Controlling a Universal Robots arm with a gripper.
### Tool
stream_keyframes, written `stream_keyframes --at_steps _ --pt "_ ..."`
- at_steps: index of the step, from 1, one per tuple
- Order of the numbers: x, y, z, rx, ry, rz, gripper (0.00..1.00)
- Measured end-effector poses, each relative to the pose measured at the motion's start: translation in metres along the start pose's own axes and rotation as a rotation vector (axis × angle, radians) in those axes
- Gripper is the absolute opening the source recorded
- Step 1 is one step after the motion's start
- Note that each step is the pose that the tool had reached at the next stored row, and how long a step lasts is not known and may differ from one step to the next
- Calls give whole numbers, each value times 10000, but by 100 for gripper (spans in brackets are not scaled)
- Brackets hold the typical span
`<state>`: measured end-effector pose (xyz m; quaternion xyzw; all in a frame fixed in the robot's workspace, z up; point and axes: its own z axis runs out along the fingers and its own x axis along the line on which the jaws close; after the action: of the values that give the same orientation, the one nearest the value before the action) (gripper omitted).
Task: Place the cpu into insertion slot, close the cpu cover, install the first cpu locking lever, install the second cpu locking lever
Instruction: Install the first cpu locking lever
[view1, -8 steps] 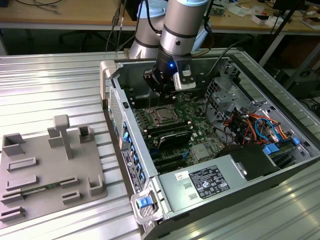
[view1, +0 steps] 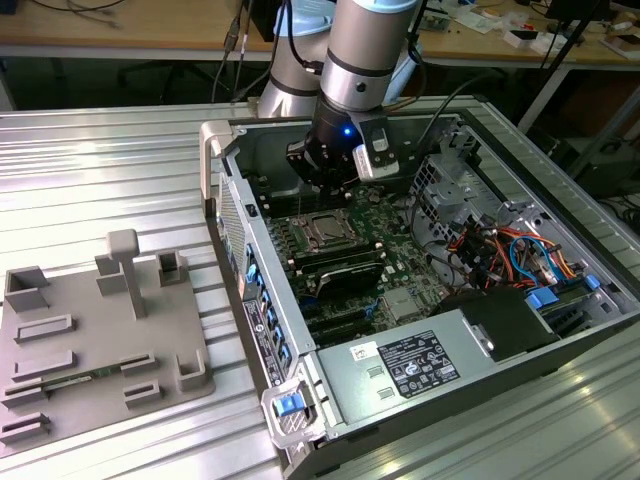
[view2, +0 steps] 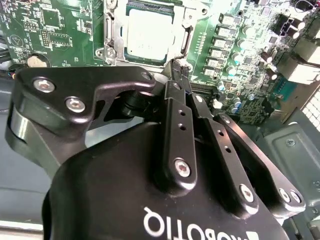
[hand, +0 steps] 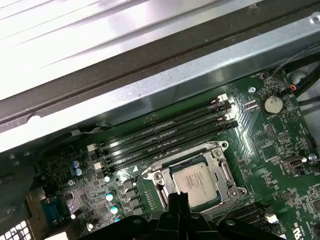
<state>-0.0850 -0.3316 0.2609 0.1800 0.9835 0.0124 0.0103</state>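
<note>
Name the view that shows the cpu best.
The first wrist view: the cpu lies nearly whole inside its socket frame. The second wrist view shows it with one edge behind the pincer; the exterior view, a small square.

Jaws pressed together, the gripper (hand: 178, 199) hangs just at the edge of the cpu (hand: 196, 181), which sits in the insertion slot (hand: 224, 172). Beyond the chip from the jaws' tips run the black memory slots (hand: 165, 132).

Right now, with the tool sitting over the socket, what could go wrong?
1. The tool tip is right at the edge of the chip; a small offset going down could scrape its top or the metal frame around it.
2. Capacitors stand close beside that frame; a sideways sweep might clip them.
</note>
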Motion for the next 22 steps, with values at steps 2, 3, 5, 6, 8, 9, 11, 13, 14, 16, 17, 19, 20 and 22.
stream_keyframes --at_steps 2,3,5,6,8,9,11,13,14,16,17,19,20,22 --pt "0 0 0 0 0 -2 11" --pt "0 0 0 0 0 -3 11" --pt "0 0 0 0 0 -3 11" --pt "0 0 0 0 0 -3 11" --pt "0 0 0 0 0 -3 11" --pt "0 0 0 0 0 -4 11" --pt "0 0 0 0 -1 -4 11" --pt "0 0 0 0 1 -30 11" --pt "0 0 0 -1 3 -105 11" --pt "0 0 0 -9 15 -560 11" --pt "0 0 1 -15 24 -864 11" --pt "0 0 3 -19 35 -1247 11" --pt "0 -1 4 -23 44 -1568 11" --pt "0 0 5 -30 54 -1926 11"
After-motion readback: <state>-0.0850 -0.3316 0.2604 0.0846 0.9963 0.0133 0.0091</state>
